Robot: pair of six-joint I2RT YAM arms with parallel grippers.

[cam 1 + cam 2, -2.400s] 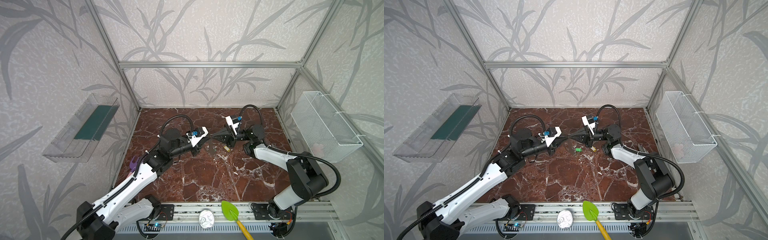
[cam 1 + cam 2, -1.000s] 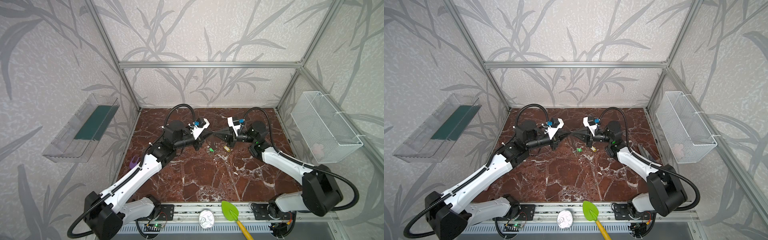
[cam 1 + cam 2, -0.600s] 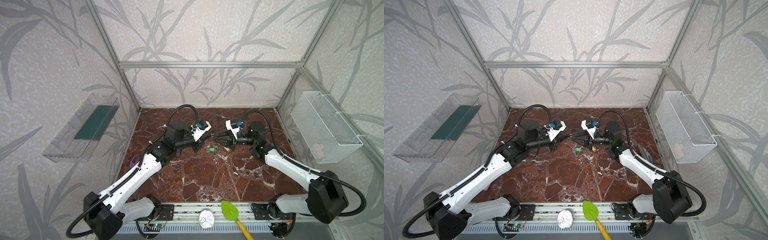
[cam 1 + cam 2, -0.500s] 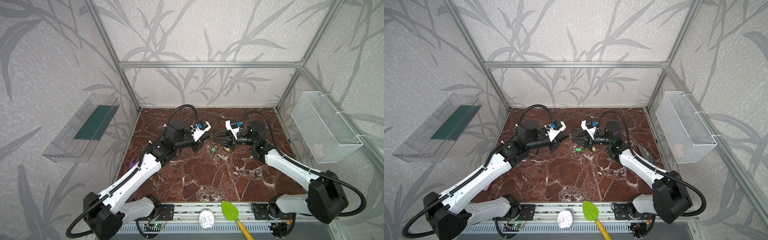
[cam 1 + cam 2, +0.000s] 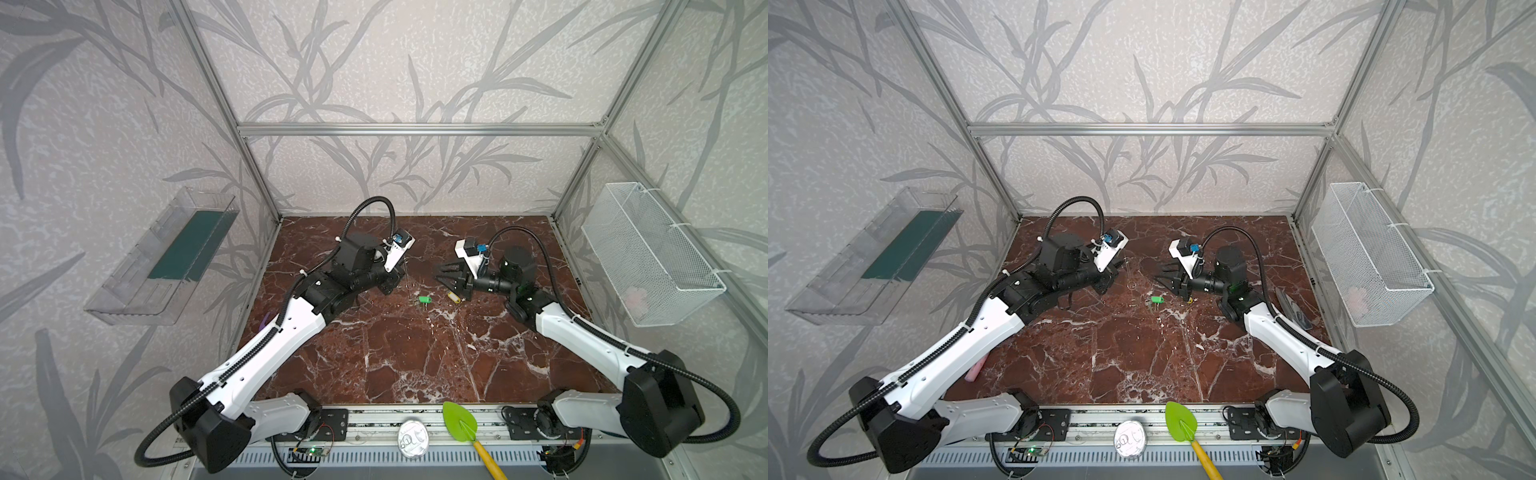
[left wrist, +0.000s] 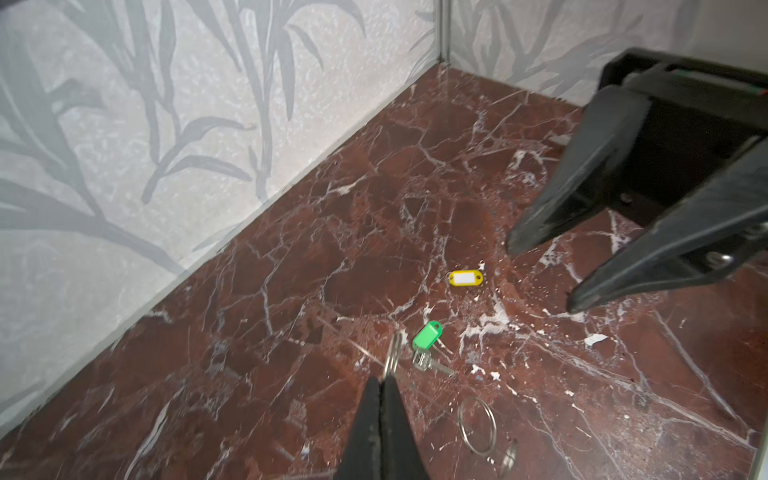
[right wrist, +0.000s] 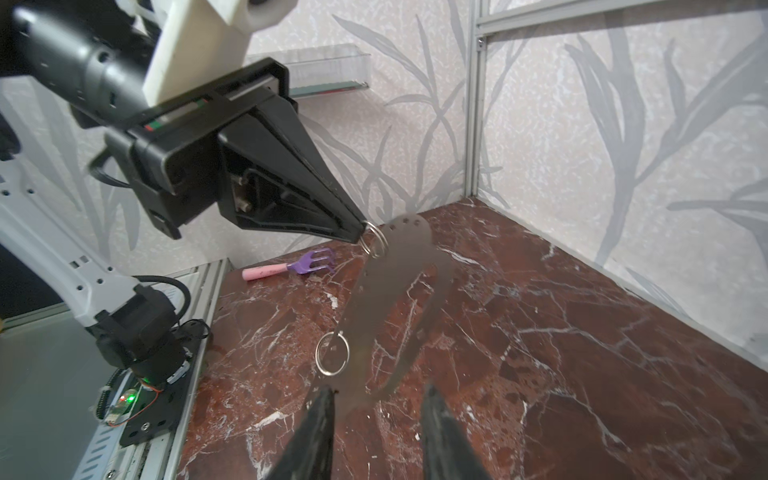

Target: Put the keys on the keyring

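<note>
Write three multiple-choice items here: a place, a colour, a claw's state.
1. The green-tagged key lies: A on the marble floor; B in the basket; C on the shelf.
2. The tag nearer the right claw is: A red; B yellow; C blue.
3. The left claw is: A wide open; B shut on a key; C shut on a metal ring.
Answers: 1 A, it rests flat on the marble; 2 B, yellow by the open claw; 3 C, its tips pinch the ring.

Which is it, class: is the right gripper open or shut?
Open: in both wrist views the right gripper shows its two black fingers standing well apart.
</note>
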